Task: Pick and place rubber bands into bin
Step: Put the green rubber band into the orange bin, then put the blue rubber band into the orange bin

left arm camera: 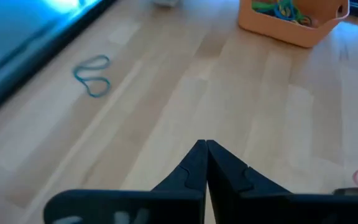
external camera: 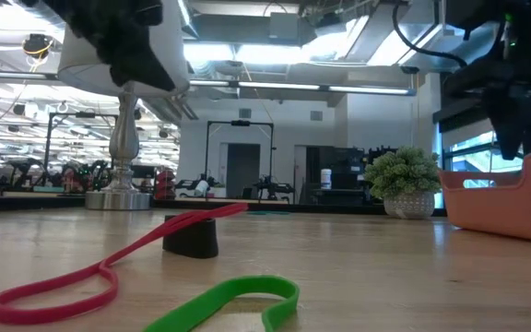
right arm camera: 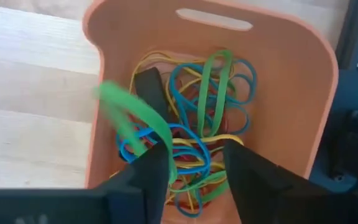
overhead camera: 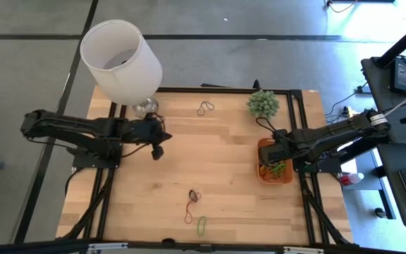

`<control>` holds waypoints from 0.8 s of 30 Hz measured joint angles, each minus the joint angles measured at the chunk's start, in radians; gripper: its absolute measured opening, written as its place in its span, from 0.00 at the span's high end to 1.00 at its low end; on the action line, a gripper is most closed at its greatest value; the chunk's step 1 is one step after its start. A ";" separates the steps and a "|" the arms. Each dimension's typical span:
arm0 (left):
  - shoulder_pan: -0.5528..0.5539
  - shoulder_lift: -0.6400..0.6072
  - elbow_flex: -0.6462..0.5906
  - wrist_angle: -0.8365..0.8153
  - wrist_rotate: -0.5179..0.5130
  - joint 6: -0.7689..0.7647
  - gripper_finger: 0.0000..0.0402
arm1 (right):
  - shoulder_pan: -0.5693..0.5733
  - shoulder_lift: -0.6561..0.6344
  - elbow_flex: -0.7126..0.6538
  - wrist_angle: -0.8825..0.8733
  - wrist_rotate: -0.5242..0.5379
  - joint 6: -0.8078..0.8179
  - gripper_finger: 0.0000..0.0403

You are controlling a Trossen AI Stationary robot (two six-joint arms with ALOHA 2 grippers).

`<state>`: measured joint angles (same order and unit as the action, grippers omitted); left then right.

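Two arms work above the wooden counter (overhead camera: 224, 176), ordered here from largest item to smallest. A white lampshade (overhead camera: 120, 60) stands at the far left corner, and a small potted plant (overhead camera: 263, 104) sits at the far right. The orange bin (overhead camera: 262, 173) rests near the right edge, just in front of the plant, and holds a tangle of rubber bands (right arm camera: 197, 124). The right tool (right arm camera: 194, 165) hangs over the bin, fingers parted, with a green band (right arm camera: 132, 118) blurred against its finger. The left tool (left arm camera: 206, 155), clenched on nothing, hovers beside the lamp. Loose bands lie on the counter: one dark (overhead camera: 204, 108) at the far edge, red (overhead camera: 191, 208) and green (overhead camera: 202, 225) ones near the front
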<state>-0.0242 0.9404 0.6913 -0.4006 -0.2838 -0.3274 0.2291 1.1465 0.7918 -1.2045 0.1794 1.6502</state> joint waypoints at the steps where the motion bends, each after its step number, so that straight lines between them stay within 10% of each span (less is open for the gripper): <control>1: 0.000 -0.020 -0.011 0.006 -0.012 0.016 0.99 | 0.000 0.000 0.000 0.007 0.002 -0.001 0.60; 24: 0.001 -0.220 -0.111 0.008 -0.123 0.069 0.99 | 0.000 0.131 0.106 -0.048 -0.042 -0.004 0.58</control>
<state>-0.0235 0.7205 0.5804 -0.3926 -0.4067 -0.2586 0.2291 1.2777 0.8975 -1.2521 0.1377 1.6459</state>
